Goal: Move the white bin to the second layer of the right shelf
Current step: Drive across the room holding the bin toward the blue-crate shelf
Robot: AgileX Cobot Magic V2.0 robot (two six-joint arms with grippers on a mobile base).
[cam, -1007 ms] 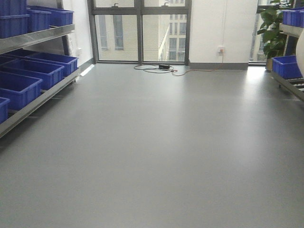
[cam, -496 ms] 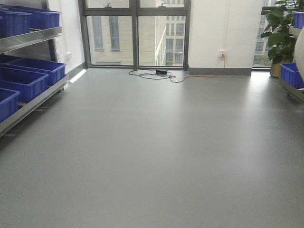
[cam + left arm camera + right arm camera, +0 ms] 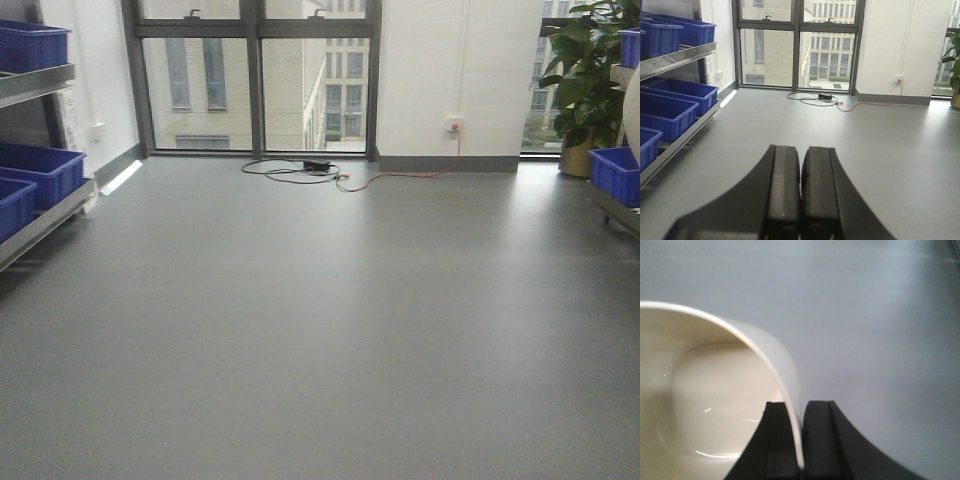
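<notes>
**A:** Which step is running?

**B:** Carrying. The right end effector (image 3: 801, 409) is pinching the wall of the white bin (image 3: 715, 390), holding it above the floor (image 3: 880, 315). The left end effector (image 3: 801, 151) is sitting closed and empty.

**A:** And next?

**B:** Probably turning toward the right shelf (image 3: 618, 208) beside the blue crate (image 3: 614, 172), then reaching its second layer.

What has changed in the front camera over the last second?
The robot has rolled forward toward the window: it and the plant look bigger, and the blue crates on the left have slid mostly out of frame. The white bin stays at the right edge of the view, carried along.
</notes>
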